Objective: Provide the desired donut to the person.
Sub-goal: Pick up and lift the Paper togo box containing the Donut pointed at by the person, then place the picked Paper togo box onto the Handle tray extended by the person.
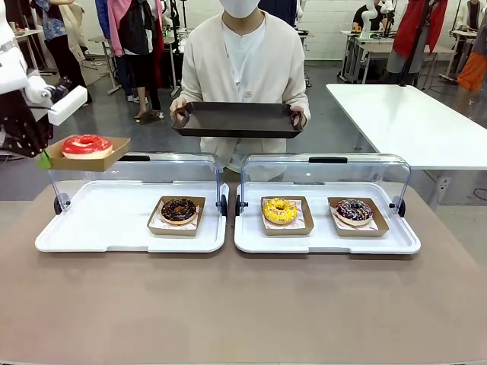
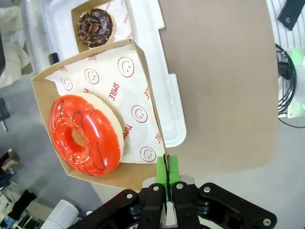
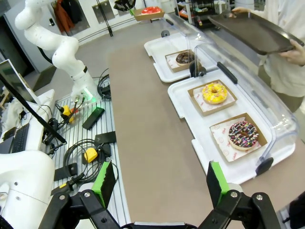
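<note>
A red-glazed donut [image 1: 86,144] lies in a brown cardboard tray [image 1: 106,160] held in the air above the far left end of the left white display tray [image 1: 99,228]. My left gripper [image 1: 46,160] is shut on that cardboard tray's edge. In the left wrist view its green pads [image 2: 162,172] pinch the cardboard wall beside the red donut [image 2: 86,133]. The person [image 1: 243,68] stands at the far side holding out a dark serving tray [image 1: 237,119] with both hands. My right gripper [image 3: 160,183] is open over the table's right end, with nothing between its fingers.
A chocolate donut [image 1: 179,211] sits in the left display tray. A yellow donut [image 1: 279,211] and a sprinkled chocolate donut [image 1: 354,211] sit in the right display tray [image 1: 327,239]. Both clear lids [image 1: 323,171] stand open at the back. A white table [image 1: 411,122] stands far right.
</note>
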